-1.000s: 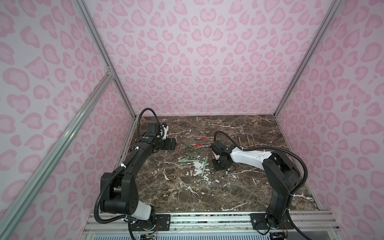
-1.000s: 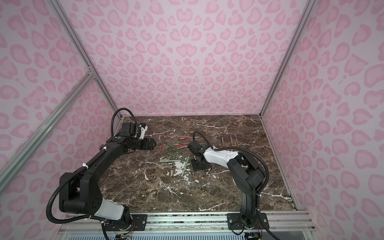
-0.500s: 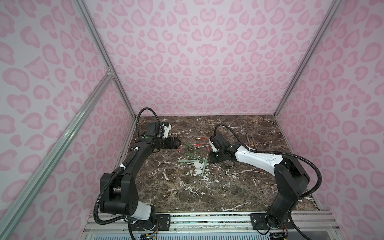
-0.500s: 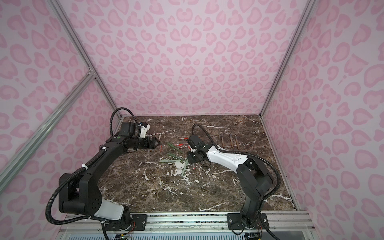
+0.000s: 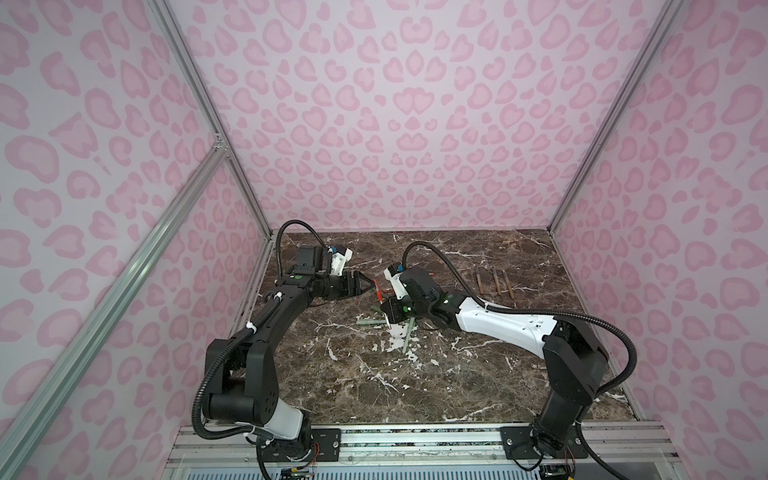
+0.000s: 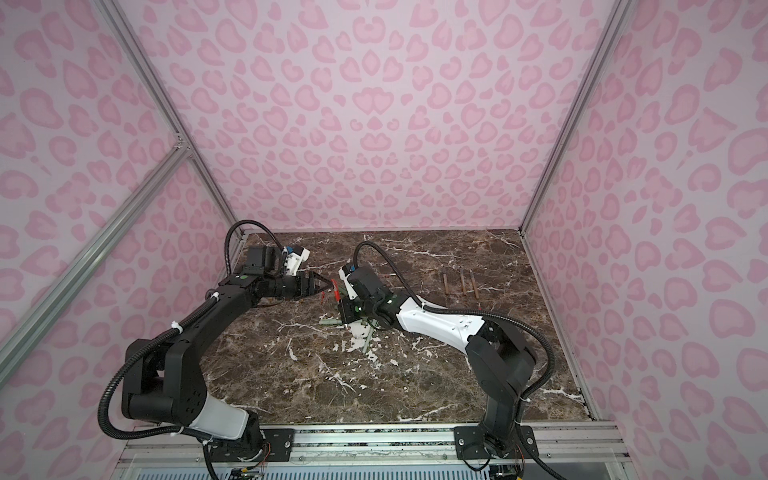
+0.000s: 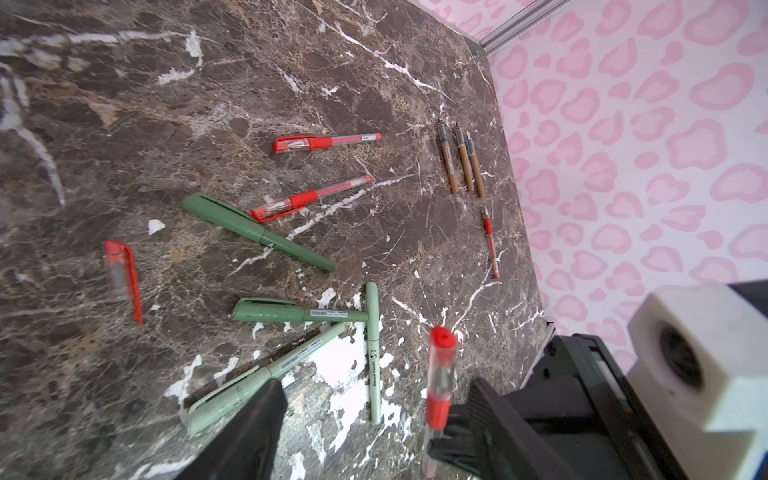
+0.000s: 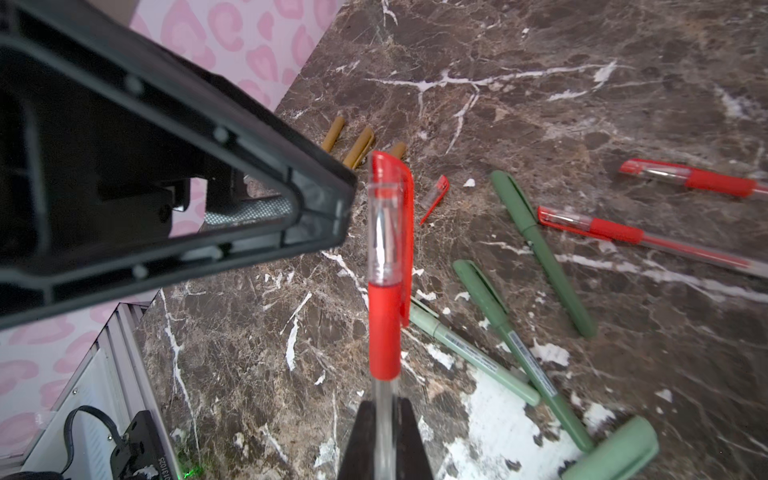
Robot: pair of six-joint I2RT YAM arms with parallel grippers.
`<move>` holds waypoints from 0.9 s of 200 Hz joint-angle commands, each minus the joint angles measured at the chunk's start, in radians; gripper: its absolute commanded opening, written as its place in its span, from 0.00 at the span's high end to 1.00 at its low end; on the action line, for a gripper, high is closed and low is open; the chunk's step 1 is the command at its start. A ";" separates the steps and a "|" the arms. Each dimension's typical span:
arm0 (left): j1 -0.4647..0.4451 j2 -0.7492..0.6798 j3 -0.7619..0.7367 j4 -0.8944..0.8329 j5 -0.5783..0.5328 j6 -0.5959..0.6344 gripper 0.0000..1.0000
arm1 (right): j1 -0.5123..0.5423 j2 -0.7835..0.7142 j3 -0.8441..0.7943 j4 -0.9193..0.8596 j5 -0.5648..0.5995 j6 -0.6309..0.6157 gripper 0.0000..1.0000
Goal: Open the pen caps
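Observation:
My right gripper (image 8: pixel 384 401) is shut on the clear barrel of a red pen (image 8: pixel 384 332) and holds it above the marble table. Its pen cap (image 8: pixel 390 216), clear with a red clip, is on and points away from the gripper. My left gripper (image 7: pixel 376 386) is open, with this pen (image 7: pixel 440 374) just beyond its fingertips. In both top views the two grippers (image 5: pixel 365 284) (image 6: pixel 343 309) meet at the table's middle back. A loose red cap (image 7: pixel 122 274) lies on the table.
Two capped red pens (image 7: pixel 328 143) (image 7: pixel 311 198) and several green pens (image 7: pixel 257 232) lie scattered mid-table. Three uncapped brown pens (image 7: pixel 459 160) and an uncapped red pen (image 7: pixel 490 241) lie near the right wall. Three brown caps (image 8: pixel 357 149) lie by the left wall.
The right gripper has raised the red pen and carried it leftward. The left gripper has moved right to meet it, and its jaws have narrowed.

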 commanded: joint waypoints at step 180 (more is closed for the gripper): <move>-0.009 0.014 0.027 0.020 0.020 -0.008 0.96 | 0.029 0.052 0.041 0.035 -0.024 0.001 0.82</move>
